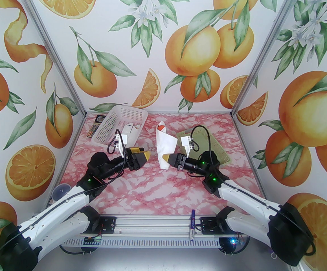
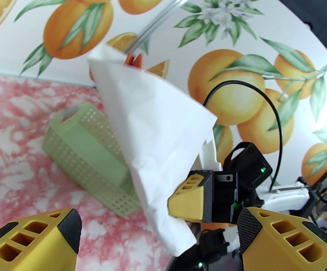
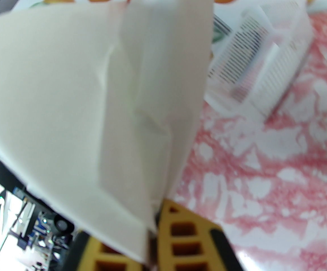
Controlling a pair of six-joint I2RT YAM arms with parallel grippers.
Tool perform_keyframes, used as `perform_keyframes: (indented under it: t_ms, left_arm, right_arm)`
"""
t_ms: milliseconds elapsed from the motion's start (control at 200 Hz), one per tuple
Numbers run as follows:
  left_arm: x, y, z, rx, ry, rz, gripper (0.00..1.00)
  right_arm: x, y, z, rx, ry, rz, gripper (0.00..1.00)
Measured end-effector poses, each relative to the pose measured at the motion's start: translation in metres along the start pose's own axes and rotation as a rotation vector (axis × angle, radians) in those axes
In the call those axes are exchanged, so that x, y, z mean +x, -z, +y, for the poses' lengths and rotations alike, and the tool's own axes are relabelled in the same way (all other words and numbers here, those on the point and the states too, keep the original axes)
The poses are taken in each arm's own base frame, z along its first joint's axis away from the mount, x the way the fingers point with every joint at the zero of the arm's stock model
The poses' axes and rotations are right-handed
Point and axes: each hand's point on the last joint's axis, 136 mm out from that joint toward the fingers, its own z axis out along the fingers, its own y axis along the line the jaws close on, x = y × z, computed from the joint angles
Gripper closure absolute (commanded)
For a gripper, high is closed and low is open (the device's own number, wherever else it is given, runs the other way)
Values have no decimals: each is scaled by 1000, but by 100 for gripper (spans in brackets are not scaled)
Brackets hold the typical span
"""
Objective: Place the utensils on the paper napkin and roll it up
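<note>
Since ppl always ask abt labels first: nothing readable tbh. The calculator (image 1: 94, 127) at the back left has keys and a screen, but the print is too small. The marker pen (image 1: 192, 228) lying on the rail at the near edge has a label I can't make out either. Now the arms. The right gripper (image 1: 166, 157) reaches fwd and inward over the table (image 1: 152, 188), fingers pinched tight on the lower end of the napkin (image 1: 165, 141). The napkin is rolled into a loose cone, narrow where it's gripped, and stands up at a slant w/ its other end toward the back wall. The utensils (image 1: 160, 127) are wrapped inside it, w/ just an orange-red head poking out the top end. The handles are hidden, so I can't tell how many pcs are in there. The left gripper (image 1: 144, 153) sits just beside the roll on its left, not touching it. Its elbow is bent and the forearm points toward centre. The left wrist cam shows its two yellow fingers spread wide w/ nothing between them. The green basket (image 1: 208, 147) is right behind the right arm. The white basket (image 1: 118, 121) is back left next to the calculator, w/ some folded white paper in it. A small blue cup (image 1: 60, 192) sits by the left arm.
</note>
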Motion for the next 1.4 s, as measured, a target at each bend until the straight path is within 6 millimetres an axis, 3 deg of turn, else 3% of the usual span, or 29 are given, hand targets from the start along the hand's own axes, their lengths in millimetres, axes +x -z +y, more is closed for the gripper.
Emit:
perform_keyframes:
  t_ms: [265,490,785,1071,1401]
  left_arm:
    - [2,-16,-28,154,-41,6,7]
    - [-5,-28,-40,214,-56,-10,21]
    - [-22,-30,-65,296,-90,-50,40]
    - [-22,-31,-64,289,-89,-48,57]
    - [-17,-32,-62,281,-95,-34,83]
  right_arm:
    - [-1,-7,41,-118,132,8,96]
    - [6,-10,62,-164,208,30,96]
    - [12,-10,66,-170,233,48,96]
    - [20,-9,63,-154,246,75,93]
    - [28,-3,60,-130,255,108,76]
